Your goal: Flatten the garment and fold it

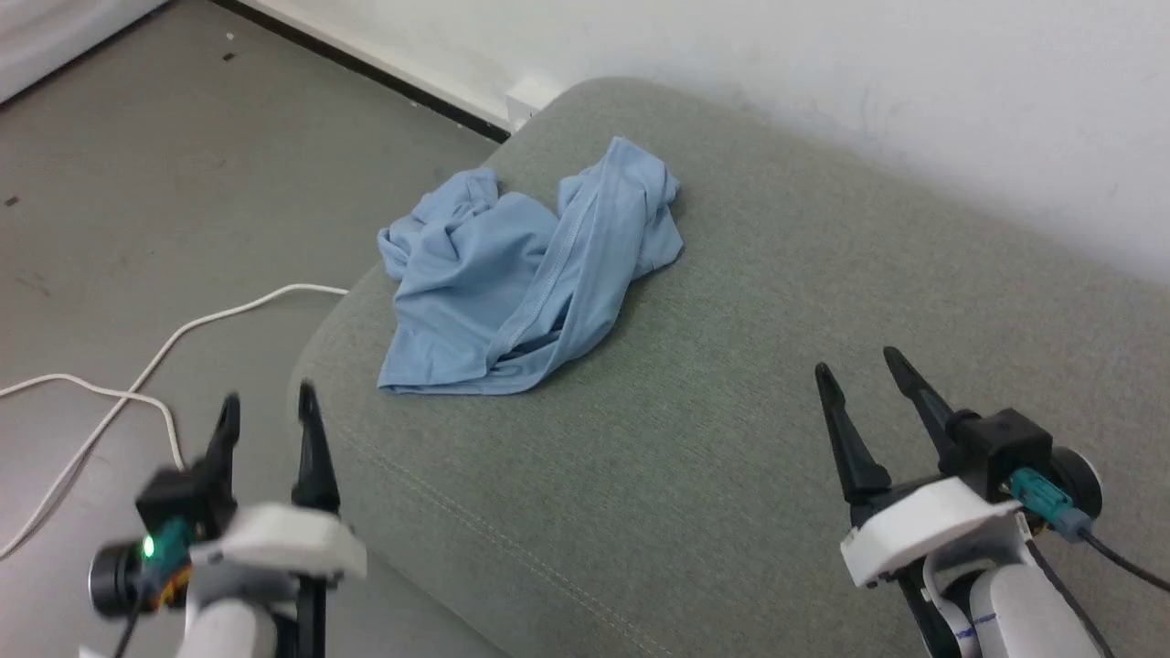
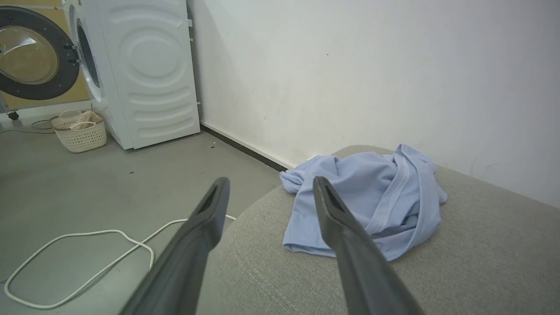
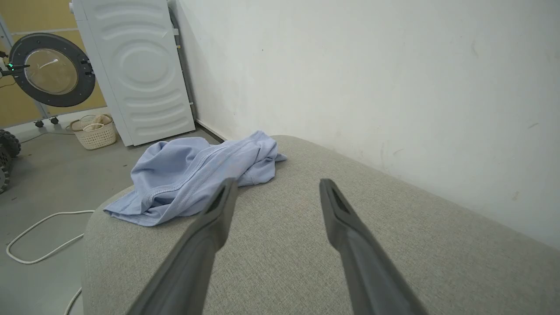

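One light blue shirt [image 1: 512,274] lies crumpled in a heap on the grey-green couch [image 1: 731,411], near its rounded end and close to the white wall [image 1: 823,55]. A stitched hem runs across the top of the heap. There are two end effectors, each with two dark fingers. The left end effector [image 1: 268,402] hovers at the couch's edge with its fingers parted and nothing between them. The right end effector [image 1: 855,361] hangs over bare couch, likewise spread and empty. Both are well apart from the shirt. One white cable [image 1: 219,315] loops over the floor. One washing machine [image 2: 148,65] stands by the wall, with one basket [image 2: 81,133] just beside it.
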Robot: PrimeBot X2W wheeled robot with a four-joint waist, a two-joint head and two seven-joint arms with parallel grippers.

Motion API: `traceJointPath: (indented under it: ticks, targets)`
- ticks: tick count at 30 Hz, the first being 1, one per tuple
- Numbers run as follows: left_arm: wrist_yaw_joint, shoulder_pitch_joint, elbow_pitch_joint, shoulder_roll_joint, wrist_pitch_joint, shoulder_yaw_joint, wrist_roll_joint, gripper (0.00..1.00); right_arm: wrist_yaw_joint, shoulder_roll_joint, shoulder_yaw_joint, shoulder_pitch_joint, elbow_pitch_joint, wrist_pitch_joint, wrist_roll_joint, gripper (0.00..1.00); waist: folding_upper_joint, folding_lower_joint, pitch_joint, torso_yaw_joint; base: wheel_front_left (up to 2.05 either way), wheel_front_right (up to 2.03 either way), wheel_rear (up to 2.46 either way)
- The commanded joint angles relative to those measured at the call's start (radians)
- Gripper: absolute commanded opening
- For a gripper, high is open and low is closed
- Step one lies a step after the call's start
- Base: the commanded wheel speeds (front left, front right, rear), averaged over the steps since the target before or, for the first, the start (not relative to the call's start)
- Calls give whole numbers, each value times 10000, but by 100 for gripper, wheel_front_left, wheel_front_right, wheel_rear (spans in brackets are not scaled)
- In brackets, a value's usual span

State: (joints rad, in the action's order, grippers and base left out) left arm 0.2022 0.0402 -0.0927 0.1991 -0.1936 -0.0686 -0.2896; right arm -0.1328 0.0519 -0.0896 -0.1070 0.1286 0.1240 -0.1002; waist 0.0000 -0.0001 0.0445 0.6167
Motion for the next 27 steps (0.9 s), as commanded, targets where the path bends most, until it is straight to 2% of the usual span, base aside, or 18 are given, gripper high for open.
traceJointPath:
  ticks: [1,7,14,18,23,27]
  targets:
    - [-93,415,-65,63,71,-40,-60,100,21,-17,19,-190,-68,-22,76,100,0,1,341,-248,0,0,0]
    - [-876,3179,-1503,307,1339,-157,-666,100,21,-17,-50,-610,-402,-292,434,100,0,1,1446,-1099,0,0,0]
    - [-1688,5913,-3485,582,2914,338,-1996,100,21,-17,-141,-1295,-738,-467,806,100,0,1,2906,-2421,0,0,0]
    - [-1805,6861,-4287,1187,4140,756,-2575,100,21,-16,-146,-1651,-936,-475,947,100,0,1,3738,-3156,0,0,0]
    - [-1782,7454,-4874,1872,5662,891,-2880,100,21,8,-7,-1864,-1190,-526,1137,100,0,1,4776,-3723,0,0,0]
    - [-1549,7656,-5025,2192,6543,1131,-3185,100,21,10,50,-2131,-1440,-468,1182,100,0,1,5499,-4079,0,0,0]
